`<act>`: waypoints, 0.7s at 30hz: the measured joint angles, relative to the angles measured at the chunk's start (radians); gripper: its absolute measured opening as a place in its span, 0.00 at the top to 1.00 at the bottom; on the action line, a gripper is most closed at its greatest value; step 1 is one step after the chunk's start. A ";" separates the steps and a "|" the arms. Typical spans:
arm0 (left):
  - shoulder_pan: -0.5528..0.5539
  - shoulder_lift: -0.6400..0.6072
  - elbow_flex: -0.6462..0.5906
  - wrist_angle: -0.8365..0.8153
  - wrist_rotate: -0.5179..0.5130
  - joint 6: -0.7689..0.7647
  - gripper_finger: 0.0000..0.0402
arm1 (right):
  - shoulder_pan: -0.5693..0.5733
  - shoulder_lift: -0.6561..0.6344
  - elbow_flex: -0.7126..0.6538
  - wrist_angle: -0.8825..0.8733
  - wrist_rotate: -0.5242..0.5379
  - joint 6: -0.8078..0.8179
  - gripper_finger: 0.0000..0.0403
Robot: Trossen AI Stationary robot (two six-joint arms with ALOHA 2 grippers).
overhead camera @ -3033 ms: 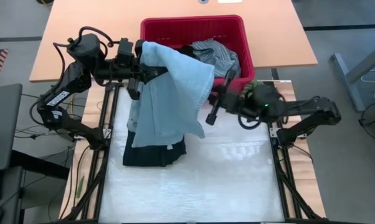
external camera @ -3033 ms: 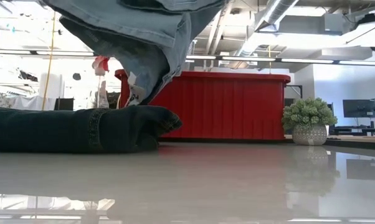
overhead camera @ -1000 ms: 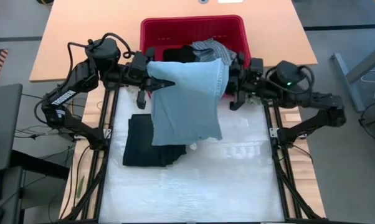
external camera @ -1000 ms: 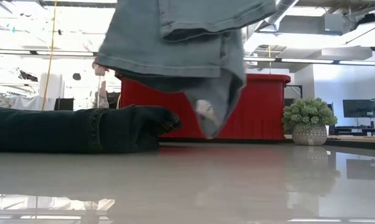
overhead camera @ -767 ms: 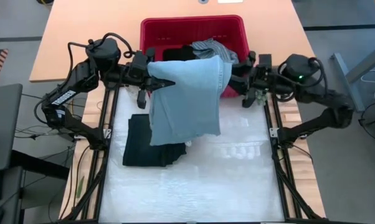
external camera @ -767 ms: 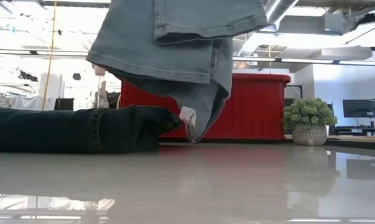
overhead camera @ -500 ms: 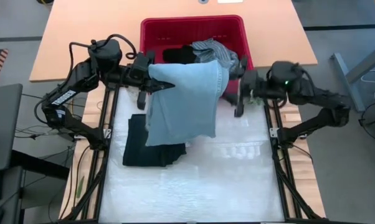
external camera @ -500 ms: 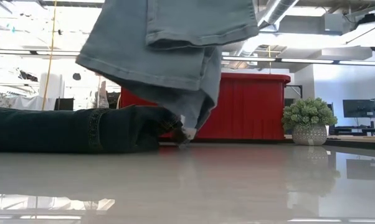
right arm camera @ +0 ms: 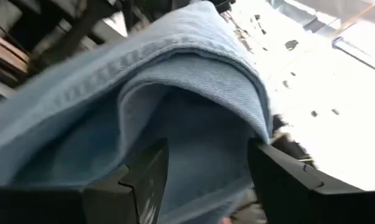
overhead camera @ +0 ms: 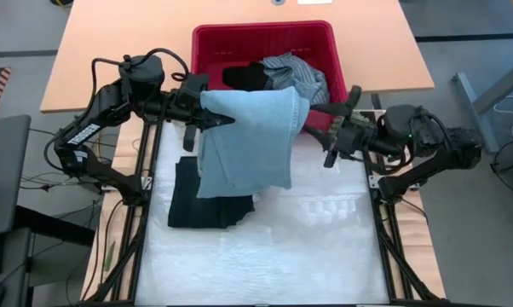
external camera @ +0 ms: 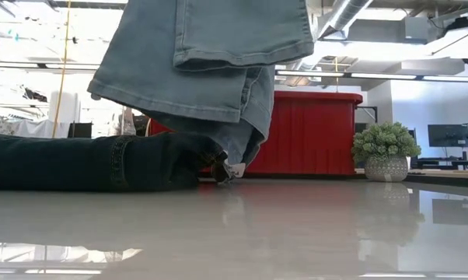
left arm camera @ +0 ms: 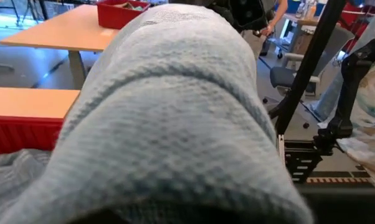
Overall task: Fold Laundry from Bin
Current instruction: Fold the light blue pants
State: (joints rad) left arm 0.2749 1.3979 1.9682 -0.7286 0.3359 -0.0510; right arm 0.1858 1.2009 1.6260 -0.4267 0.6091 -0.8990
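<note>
Denim fills the space just ahead of both sets of jaws. The light blue jeans [overhead camera: 246, 141] hang folded over from the left gripper [overhead camera: 207, 115], whose jaws are clamped tight on the upper corner of the cloth; in the left wrist view the fabric drapes over the fingers and hides them. In the low view the jeans' hem [external camera: 232, 167] dangles just above the white table [overhead camera: 265, 256], touching or almost touching the dark navy piece [overhead camera: 207, 203], which lies flat below the left gripper's hold.

On the jeans' far edge from the left jaws, the right gripper [overhead camera: 337, 128] has its jaws spread apart and holds nothing. Its two dark fingers [right arm camera: 141, 180] stand to either side of a folded denim edge straight ahead of them and close to it, but not closed on it.

Beyond both grippers stands the red bin [overhead camera: 207, 44], with the striped shirt [overhead camera: 295, 72] and a small black piece [overhead camera: 244, 75] inside. A small green plant [external camera: 387, 144] sits beside the bin.
</note>
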 joint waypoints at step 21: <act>0.000 -0.006 0.000 -0.080 -0.002 -0.030 1.00 | 0.004 0.051 0.000 0.155 0.286 -0.309 0.39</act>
State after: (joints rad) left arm 0.2749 1.3914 1.9682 -0.8082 0.3344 -0.0810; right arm 0.1898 1.2518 1.6257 -0.2718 0.8951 -1.2082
